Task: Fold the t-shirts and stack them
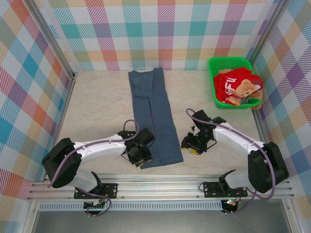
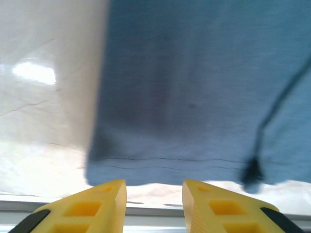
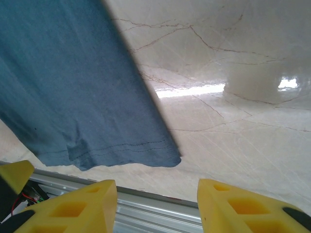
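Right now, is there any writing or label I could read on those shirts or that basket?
No text can be read.
White lettering on the red t-shirt in the green basket: too small and crumpled to read.
The slate-blue t-shirt: plain, no writing visible.

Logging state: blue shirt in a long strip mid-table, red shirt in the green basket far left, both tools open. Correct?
No: the green basket holding the red shirt is far right, per the top external view. The strip-folded blue shirt, open left tool and open right tool are as stated.
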